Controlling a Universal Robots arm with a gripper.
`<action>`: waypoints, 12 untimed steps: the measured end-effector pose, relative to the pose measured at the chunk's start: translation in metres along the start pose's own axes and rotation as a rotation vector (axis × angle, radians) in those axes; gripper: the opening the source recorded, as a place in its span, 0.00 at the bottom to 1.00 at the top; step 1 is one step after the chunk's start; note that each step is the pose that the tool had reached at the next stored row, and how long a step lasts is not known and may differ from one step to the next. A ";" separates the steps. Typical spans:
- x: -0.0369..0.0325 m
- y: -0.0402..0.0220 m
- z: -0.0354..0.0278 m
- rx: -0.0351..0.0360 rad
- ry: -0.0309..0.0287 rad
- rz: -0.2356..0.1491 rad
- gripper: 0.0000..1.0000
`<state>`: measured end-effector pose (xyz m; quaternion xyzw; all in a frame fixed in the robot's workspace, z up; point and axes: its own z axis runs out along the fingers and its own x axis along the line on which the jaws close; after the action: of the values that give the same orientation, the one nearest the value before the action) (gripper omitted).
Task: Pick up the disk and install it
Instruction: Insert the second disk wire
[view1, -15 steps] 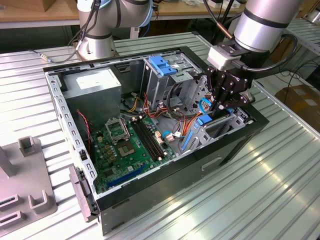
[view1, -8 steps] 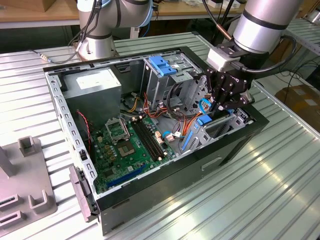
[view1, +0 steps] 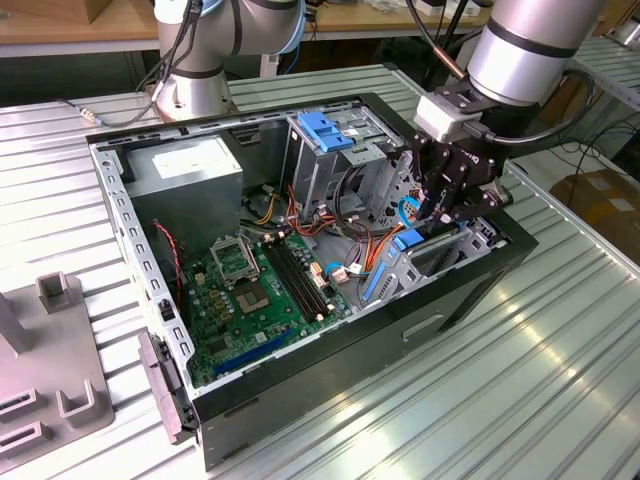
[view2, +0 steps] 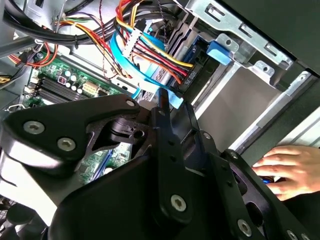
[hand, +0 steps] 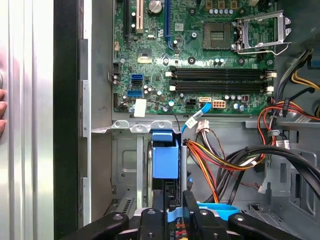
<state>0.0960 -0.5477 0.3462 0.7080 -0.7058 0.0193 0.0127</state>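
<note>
Beneath gripper (hand: 172, 212), disk (hand: 165, 160) in bay.

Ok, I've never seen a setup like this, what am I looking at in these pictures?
A robot arm is working inside an open computer case that lies on a ribbed metal table. The exterior view looks on from outside; both wrist views come from cameras on the arm. Its end effector reaches into the drive bay, beside the green motherboard. In the first wrist view the blue-bracketed disk stands edge-on just ahead of it; whether it is gripped, I cannot tell. A person's hand rests beside the case.
</note>
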 end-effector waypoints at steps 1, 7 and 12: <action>0.0000 0.0000 -0.0037 0.0004 0.0000 0.000 0.29; 0.0000 -0.0001 -0.0114 0.0021 -0.0002 0.000 0.21; 0.0000 -0.0001 -0.0115 0.0021 -0.0001 0.000 0.10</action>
<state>0.0960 -0.5472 0.3577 0.7080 -0.7059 0.0200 0.0120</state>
